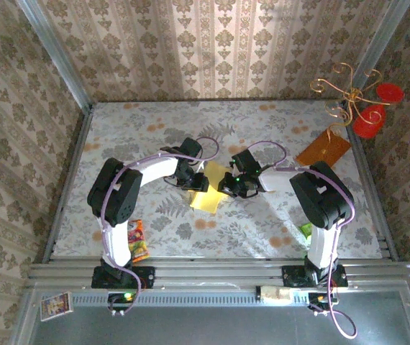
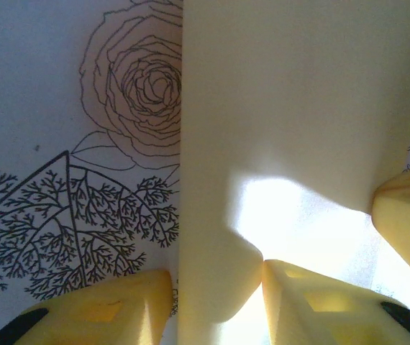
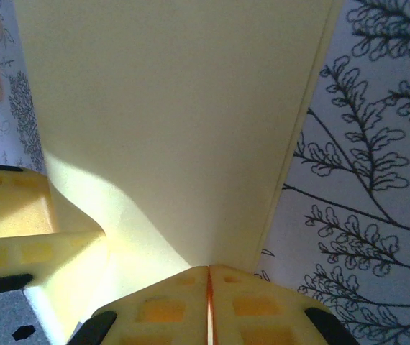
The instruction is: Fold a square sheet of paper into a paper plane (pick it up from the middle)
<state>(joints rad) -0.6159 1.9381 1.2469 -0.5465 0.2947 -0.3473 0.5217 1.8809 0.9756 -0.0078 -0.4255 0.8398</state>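
The square sheet of paper (image 1: 210, 190), pale yellow and partly folded, lies mid-table between both grippers. My left gripper (image 1: 195, 180) is at its left side. In the left wrist view this gripper (image 2: 216, 277) has its fingers apart, astride the left edge of the paper (image 2: 277, 108). The right-hand finger (image 2: 313, 302) is over the paper. My right gripper (image 1: 235, 185) is at the sheet's right side. In the right wrist view its fingers (image 3: 208, 269) are closed together, pinching the paper (image 3: 169, 115) near a doubled edge.
An orange-brown stiff board (image 1: 324, 149) lies at the back right, beside red discs on gold wire (image 1: 367, 108). A colourful packet (image 1: 139, 241) sits by the left arm's base and a green item (image 1: 306, 231) by the right arm's base. Metal rails edge the patterned tablecloth (image 1: 155, 129).
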